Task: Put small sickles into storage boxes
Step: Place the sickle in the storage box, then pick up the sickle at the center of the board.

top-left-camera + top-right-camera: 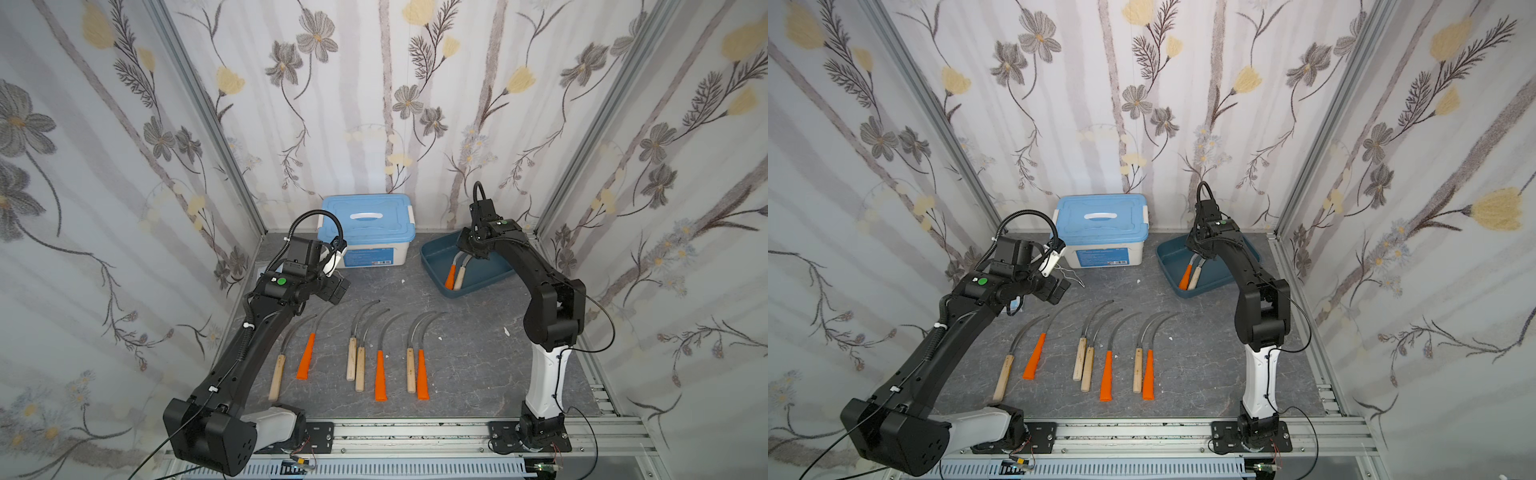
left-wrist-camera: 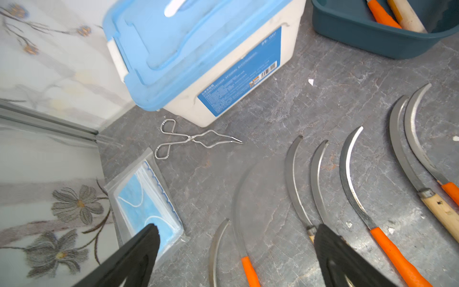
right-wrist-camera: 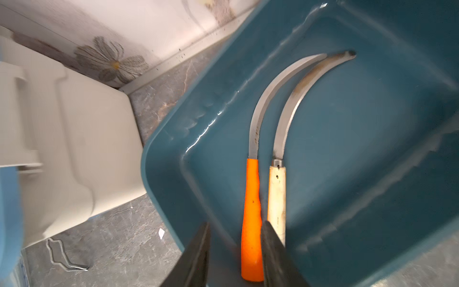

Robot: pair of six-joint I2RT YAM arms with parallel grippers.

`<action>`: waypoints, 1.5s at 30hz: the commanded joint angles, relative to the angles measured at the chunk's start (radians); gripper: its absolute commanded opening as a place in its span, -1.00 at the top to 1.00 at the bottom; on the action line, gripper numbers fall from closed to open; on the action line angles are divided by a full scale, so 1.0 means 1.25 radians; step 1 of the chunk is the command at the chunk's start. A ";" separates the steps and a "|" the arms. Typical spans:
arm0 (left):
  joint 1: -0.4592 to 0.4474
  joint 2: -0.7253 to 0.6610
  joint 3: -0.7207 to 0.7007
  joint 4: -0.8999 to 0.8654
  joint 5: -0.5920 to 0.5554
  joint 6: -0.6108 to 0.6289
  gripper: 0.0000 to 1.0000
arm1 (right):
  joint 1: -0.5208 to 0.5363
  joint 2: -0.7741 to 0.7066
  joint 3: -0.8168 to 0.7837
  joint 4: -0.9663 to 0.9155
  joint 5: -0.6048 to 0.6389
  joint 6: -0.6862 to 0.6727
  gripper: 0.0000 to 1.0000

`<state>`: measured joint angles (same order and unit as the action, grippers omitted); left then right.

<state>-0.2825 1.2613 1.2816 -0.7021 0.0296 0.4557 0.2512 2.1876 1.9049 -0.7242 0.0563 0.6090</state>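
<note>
The right arm [image 1: 544,299] stretches forward and bends down over the shallow dark teal plastic tray [image 3: 169,159] at the back of the grey table [image 1: 469,353]. Its right gripper [image 3: 236,223] is slightly parted astride the butt of an orange-handled sickle with a curved grey blade [image 3: 252,211], with a gap on one side and nothing gripped. That sickle lies flat in the tray just beside a pale wooden-handled sickle [image 3: 277,196]. Seven more sickles [image 1: 380,374] lie in a row on the table. The left gripper [image 2: 236,226] is spread wide and empty above their blades.
</note>
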 commanded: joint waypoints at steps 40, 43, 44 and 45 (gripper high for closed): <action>0.000 0.135 0.124 0.033 -0.006 -0.101 -1.00 | 0.457 -0.785 -0.730 0.187 0.106 0.348 -0.99; -0.001 0.124 0.103 0.025 0.012 -0.096 -1.00 | 0.456 -0.765 -0.730 0.167 0.090 0.340 -0.93; 0.000 0.120 0.089 0.030 0.016 -0.090 -1.00 | 0.456 -0.763 -0.730 0.161 0.084 0.340 -0.90; 0.000 0.121 0.073 0.033 0.017 -0.083 -1.00 | 0.456 -0.762 -0.731 0.151 0.079 0.342 -0.87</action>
<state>-0.2829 1.4178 1.4010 -0.6601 0.0292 0.3401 0.8207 1.2293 0.9833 -0.5236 0.1799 1.0431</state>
